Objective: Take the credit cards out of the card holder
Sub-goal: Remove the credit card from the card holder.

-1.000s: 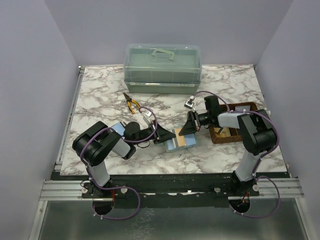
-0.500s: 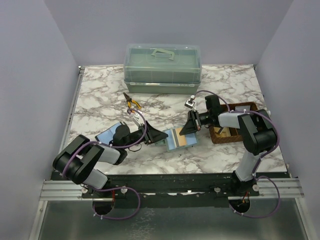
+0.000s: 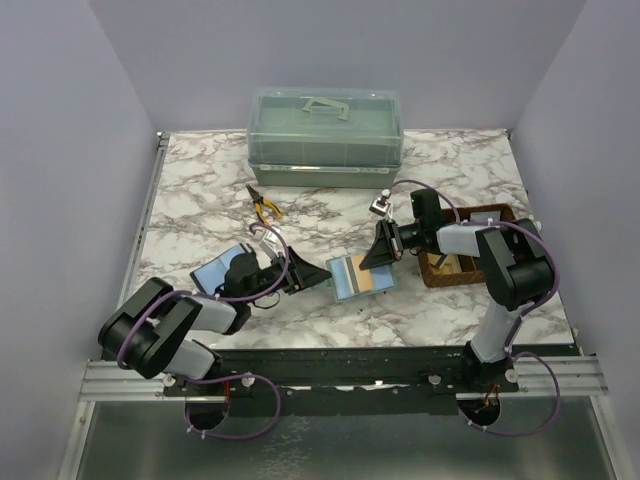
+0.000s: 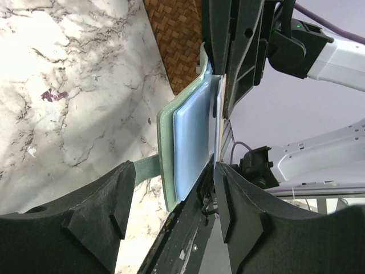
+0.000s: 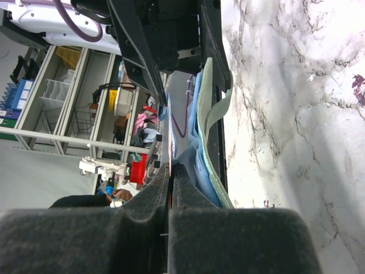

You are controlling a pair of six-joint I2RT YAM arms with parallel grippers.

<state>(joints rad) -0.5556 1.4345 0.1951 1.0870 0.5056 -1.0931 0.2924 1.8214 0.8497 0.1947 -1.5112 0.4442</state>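
While right gripper (image 3: 384, 252) holds card holder steady at its upper right edge, fingers pressed together on thin edge of tan credit card (image 3: 368, 281), left gripper (image 3: 316, 273) lies low on counter (image 3: 200, 200) at centre-left of overhead view, jaws spread wide, gripping nothing. Holder's near edge and green strap sit between spread fingers; contact unclear. Holder lies open at centre of frame, blue inside up. Tan card rests over holder's right half; how deep in pocket, cannot tell.
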